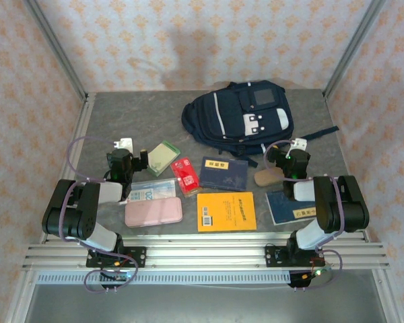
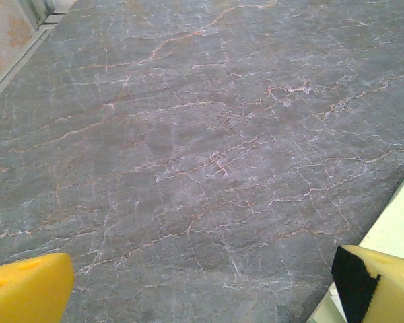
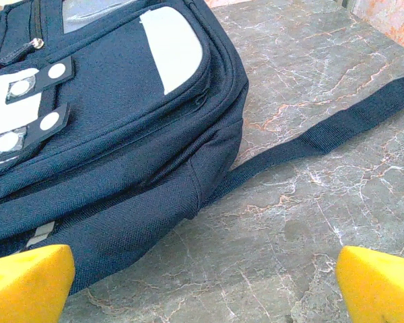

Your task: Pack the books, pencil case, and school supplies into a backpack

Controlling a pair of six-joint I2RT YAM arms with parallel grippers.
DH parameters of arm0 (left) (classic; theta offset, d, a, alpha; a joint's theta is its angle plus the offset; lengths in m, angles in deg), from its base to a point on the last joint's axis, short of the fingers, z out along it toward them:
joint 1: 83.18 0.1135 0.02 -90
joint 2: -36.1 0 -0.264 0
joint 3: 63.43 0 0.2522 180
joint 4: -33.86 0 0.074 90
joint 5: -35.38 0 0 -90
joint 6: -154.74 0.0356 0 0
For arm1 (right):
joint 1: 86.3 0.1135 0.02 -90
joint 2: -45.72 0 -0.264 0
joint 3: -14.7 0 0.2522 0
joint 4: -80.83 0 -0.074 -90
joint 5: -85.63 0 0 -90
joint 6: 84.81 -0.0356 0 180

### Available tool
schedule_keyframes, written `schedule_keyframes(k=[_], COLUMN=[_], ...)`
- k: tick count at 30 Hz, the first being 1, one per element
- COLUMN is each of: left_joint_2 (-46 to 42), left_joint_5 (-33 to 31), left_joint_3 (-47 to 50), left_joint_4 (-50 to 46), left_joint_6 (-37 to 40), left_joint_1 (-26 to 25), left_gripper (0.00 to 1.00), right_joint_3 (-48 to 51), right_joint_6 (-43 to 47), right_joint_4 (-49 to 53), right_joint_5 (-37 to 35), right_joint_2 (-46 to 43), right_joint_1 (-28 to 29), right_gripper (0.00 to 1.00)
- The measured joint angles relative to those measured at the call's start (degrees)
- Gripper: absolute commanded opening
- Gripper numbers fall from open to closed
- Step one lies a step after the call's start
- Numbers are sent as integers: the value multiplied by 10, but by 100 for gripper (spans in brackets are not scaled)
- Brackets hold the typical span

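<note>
Though flat, rightmost navy book part-hidden.

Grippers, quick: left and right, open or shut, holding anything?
Left gripper: open, fingers wide apart, nothing held.
Right gripper: open, fingers wide apart, nothing held.
</note>
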Motion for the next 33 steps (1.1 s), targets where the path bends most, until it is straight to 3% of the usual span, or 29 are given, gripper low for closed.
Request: schedule_keyframes(k=[7,12,17,23,27,30,33], left_joint_2=[-33,-135,-267,-360,-370,-362,-336], left_joint_5=[0,-17,-30,-59,-70,-92,-89], left_joint_3=[-7,-28,-85,-256,-341,-371,-385], left_joint_4=[-36,-100,-211,-412,-554,-664,-738], left_joint_6=[0,7,27,-59,-101,-152,-167], left_joint_1=[-2,-25,-113,-222,-310,-319,-312], left_gripper=[100,100,100,100,100,100,100], right_joint_3=[1,12,-26,-196,-378,-520,-540], right_joint_6=[0,11,14,22,13,-23,-52], right_joint_4=[6,44,166,364,537,660,708], right_joint_5=[0,-18,-36,-54,-62,-80,-80], right_joint_2=[-11,-116,-283,-414,-368,-299,-267], right_joint_1=[0,22,122,302,342,348,346], right_gripper=[99,99,99,99,99,99,99])
